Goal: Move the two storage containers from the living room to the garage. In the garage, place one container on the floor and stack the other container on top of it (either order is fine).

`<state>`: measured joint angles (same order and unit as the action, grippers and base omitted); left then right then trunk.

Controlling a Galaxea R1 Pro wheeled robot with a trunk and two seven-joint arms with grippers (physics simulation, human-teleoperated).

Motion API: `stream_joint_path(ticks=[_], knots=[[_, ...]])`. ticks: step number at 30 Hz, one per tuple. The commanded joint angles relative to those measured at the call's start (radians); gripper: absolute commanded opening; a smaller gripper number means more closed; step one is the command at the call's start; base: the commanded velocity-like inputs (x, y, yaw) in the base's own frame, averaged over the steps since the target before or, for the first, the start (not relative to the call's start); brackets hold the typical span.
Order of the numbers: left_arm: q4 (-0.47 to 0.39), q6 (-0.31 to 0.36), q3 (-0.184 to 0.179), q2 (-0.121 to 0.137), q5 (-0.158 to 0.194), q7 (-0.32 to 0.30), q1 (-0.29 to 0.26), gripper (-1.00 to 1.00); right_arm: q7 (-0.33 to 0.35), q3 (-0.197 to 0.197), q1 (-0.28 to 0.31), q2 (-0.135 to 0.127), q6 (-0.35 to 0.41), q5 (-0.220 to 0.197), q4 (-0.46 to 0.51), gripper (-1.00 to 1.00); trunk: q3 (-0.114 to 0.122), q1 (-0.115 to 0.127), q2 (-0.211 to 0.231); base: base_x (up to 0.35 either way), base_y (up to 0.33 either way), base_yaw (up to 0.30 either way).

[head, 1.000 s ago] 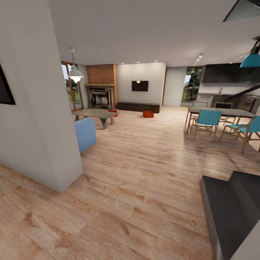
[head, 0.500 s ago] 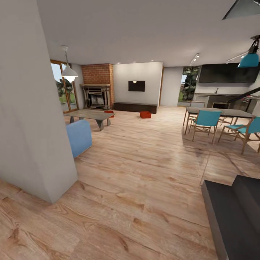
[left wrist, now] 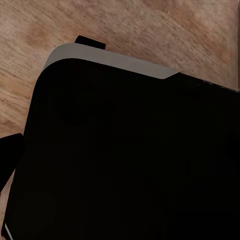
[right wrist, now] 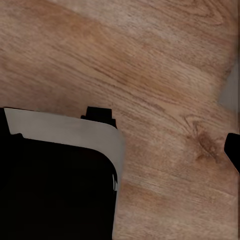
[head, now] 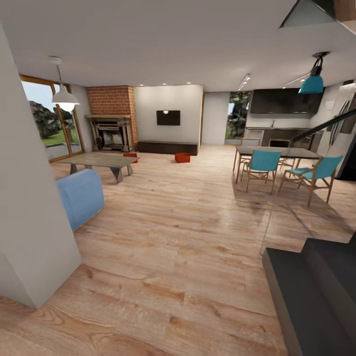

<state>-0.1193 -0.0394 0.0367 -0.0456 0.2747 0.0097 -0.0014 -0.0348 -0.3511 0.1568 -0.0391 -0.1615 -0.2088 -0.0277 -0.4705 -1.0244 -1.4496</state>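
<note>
Two orange-red storage containers sit far off on the living room's wood-plank floor (head: 198,232): one (head: 182,157) just before the low dark bench (head: 167,147) under the wall TV (head: 168,117), the other (head: 131,156) left of it, behind the grey coffee table (head: 99,161) near the brick fireplace (head: 111,118). A blue sofa (head: 81,197) is nearer left; teal chairs (head: 262,165) stand right. Whether either gripper's fingers are apart cannot be told.

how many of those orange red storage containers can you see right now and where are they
2. One storage container sits on the wood floor in front of the low dark bench. The other is partly hidden behind the coffee table, near the fireplace.
</note>
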Motion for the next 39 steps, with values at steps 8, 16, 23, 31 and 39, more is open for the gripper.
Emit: stream_joint_path(ticks=[8,16,23,31,39], knots=[[0.000,-0.002,0.003,0.000,0.003,0.001,0.000,1.00,0.000,-0.011,0.001,-0.001,-0.006,-0.002,-0.003,1.00,-0.001,-0.001,0.000,0.326,0.000,-0.007],[0.000,-0.002,0.003,0.000,0.003,0.001,0.000,1.00,0.000,-0.011,0.001,-0.001,-0.005,-0.003,-0.003,1.00,-0.001,-0.001,0.000,0.325,0.000,0.000],[0.000,-0.009,0.002,-0.002,0.000,0.001,0.000,1.00,0.000,-0.015,0.001,0.007,0.000,0.000,-0.003,1.00,-0.001,-0.001,0.000,0.326,0.000,0.000],[0.000,-0.013,0.001,-0.004,-0.001,0.001,0.000,1.00,0.000,-0.013,0.001,0.007,-0.001,0.000,-0.003,1.00,-0.001,-0.001,0.000,0.326,0.000,0.000],[0.000,-0.012,0.003,-0.003,0.001,0.001,0.000,1.00,0.000,-0.012,0.001,0.007,-0.001,0.000,-0.003,1.00,-0.001,-0.001,0.000,0.326,0.000,0.000]])
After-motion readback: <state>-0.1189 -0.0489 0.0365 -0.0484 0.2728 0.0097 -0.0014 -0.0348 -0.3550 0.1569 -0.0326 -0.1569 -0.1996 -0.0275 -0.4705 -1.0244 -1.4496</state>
